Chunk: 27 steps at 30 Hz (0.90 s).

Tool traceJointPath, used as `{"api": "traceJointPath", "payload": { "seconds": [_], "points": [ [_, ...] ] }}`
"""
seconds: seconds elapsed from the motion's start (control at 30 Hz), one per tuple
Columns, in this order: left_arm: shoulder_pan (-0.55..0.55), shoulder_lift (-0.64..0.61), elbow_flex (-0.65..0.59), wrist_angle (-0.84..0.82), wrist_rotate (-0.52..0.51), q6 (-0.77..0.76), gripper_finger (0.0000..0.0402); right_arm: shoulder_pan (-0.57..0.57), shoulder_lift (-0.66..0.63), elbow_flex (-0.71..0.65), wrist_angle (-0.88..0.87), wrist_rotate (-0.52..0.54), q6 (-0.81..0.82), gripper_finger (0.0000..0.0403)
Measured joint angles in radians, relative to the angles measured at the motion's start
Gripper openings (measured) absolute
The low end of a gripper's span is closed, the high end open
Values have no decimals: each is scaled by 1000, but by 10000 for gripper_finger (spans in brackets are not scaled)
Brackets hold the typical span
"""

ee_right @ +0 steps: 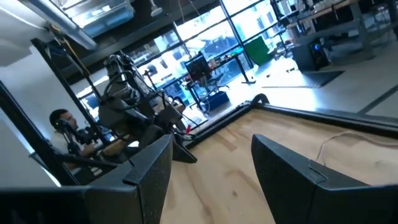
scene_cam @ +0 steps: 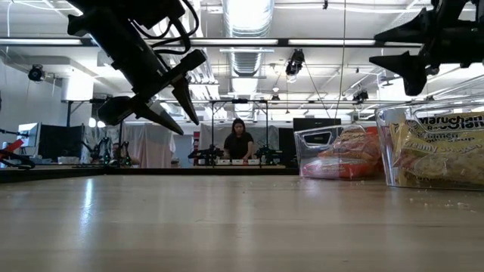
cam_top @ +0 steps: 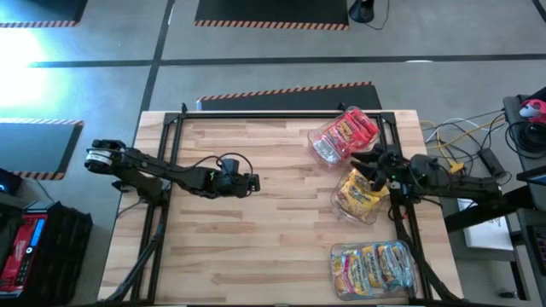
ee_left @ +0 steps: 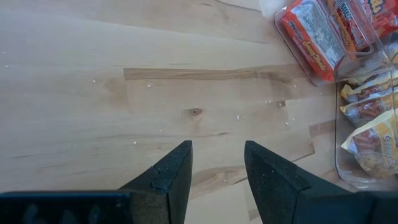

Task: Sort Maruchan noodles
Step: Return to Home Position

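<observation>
Every noodle packet in view sits inside a clear plastic tub on the table's right side. Red packets [cam_top: 345, 132] fill the far tub, yellow-orange packets [cam_top: 358, 194] the middle one, and light blue and yellow packets [cam_top: 375, 266] the near one. My left gripper [cam_top: 253, 182] hangs open above bare wood near the table's middle, holding nothing; its wrist view shows the red packets [ee_left: 323, 34] and the yellow ones [ee_left: 373, 124] ahead of it. My right gripper [cam_top: 363, 159] is open and empty, raised between the red and yellow tubs and pointing toward the table's left.
A black frame [cam_top: 281, 113] runs along the table's far edge and down both sides. Bare wood [cam_top: 281, 247] spreads across the middle and left of the table. Cables [cam_top: 465, 136] lie off the right edge. A person [scene_cam: 239, 141] sits far behind the table.
</observation>
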Motion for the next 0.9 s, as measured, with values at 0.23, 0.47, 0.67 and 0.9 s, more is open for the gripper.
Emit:
{"api": "traceJointPath", "payload": {
  "seconds": [0.23, 0.47, 0.67, 0.9],
  "points": [
    [0, 0, 0, 3, 4, 24, 131, 0, 0, -64, 10, -1, 53, 208],
    [0, 0, 1, 4, 23, 35, 131, 0, 0, -108, 8, -41, 122, 208],
    [0, 0, 1, 7, 23, 42, 131, 0, 1, -108, -9, -52, 106, 208],
    [0, 0, 1, 25, 23, 69, 131, 0, 1, -108, -10, -43, 87, 208]
  ]
}}
